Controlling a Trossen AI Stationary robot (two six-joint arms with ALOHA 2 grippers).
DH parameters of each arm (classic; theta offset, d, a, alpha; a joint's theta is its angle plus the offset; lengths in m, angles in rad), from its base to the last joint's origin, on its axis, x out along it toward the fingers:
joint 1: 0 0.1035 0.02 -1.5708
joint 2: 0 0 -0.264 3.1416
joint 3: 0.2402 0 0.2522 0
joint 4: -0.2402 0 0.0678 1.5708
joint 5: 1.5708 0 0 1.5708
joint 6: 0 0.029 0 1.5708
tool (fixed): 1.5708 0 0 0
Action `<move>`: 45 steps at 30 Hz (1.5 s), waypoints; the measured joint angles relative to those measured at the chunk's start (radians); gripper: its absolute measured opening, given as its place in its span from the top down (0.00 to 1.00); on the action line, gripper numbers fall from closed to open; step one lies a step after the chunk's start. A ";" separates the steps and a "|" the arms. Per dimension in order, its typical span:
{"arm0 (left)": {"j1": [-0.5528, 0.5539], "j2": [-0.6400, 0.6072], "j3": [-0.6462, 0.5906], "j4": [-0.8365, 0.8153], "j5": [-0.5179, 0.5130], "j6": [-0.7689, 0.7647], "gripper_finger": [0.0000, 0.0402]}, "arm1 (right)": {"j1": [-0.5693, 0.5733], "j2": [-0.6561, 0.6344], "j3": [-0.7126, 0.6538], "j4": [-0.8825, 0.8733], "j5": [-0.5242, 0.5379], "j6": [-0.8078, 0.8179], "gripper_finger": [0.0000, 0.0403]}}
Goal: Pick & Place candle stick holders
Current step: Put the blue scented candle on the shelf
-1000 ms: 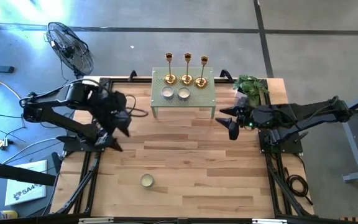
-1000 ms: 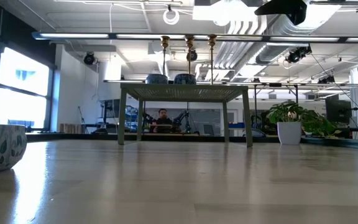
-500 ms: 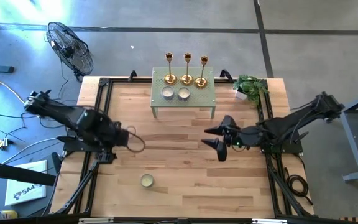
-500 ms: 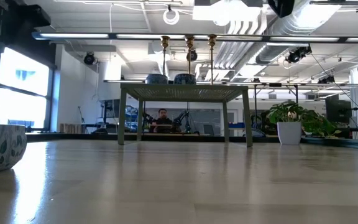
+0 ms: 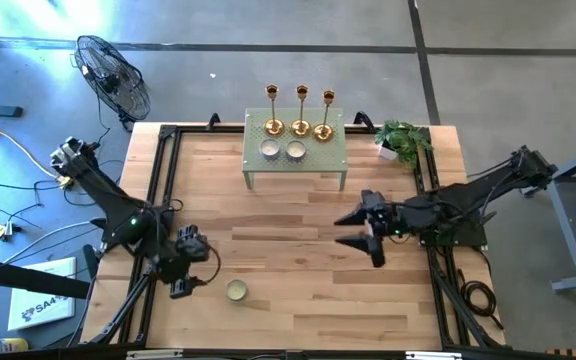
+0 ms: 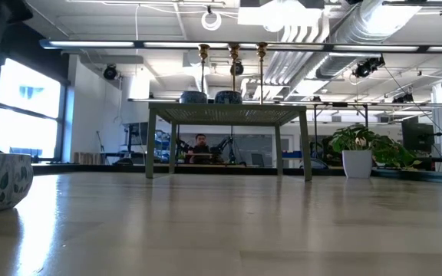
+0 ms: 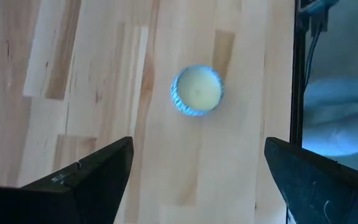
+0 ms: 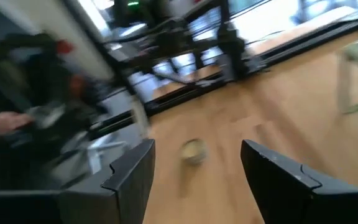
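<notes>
I judge the approach step under way: the candle stick holders [image 5: 300, 112] stand upper centre on the small table [image 5: 295, 165]; left gripper [image 5: 182, 278], spread open and empty, is nearing the lone candle bowl; right gripper is part open and empty.

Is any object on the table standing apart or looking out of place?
One small candle bowl sits alone near the table's front edge, far from the two candle bowls beside the upright candlesticks on the small green table.

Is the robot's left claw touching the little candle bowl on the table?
Apart. The left wrist view shows bare wood between the open left gripper and the candle bowl.
</notes>
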 joint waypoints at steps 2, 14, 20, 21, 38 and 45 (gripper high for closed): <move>-0.039 0.024 0.000 0.024 -0.061 -0.011 0.12 | 0.023 -0.017 0.000 0.000 -0.062 -0.001 0.42; -0.127 0.340 0.000 0.237 -0.149 0.125 0.12 | 0.214 -0.051 0.000 -0.070 -0.103 -0.078 0.42; -0.107 0.449 -0.001 0.391 -0.171 0.257 0.12 | 0.280 -0.051 0.000 -0.126 -0.067 -0.079 0.42; -0.105 0.461 0.000 0.412 -0.173 0.276 0.12 | 0.285 -0.051 0.000 -0.131 -0.059 -0.079 0.42; -0.049 0.478 0.000 0.359 -0.156 0.413 0.12 | 0.288 -0.050 0.000 -0.151 -0.049 -0.123 0.42; 0.006 0.478 0.000 0.357 -0.121 0.443 0.12 | 0.288 -0.050 0.000 -0.151 -0.016 -0.131 0.42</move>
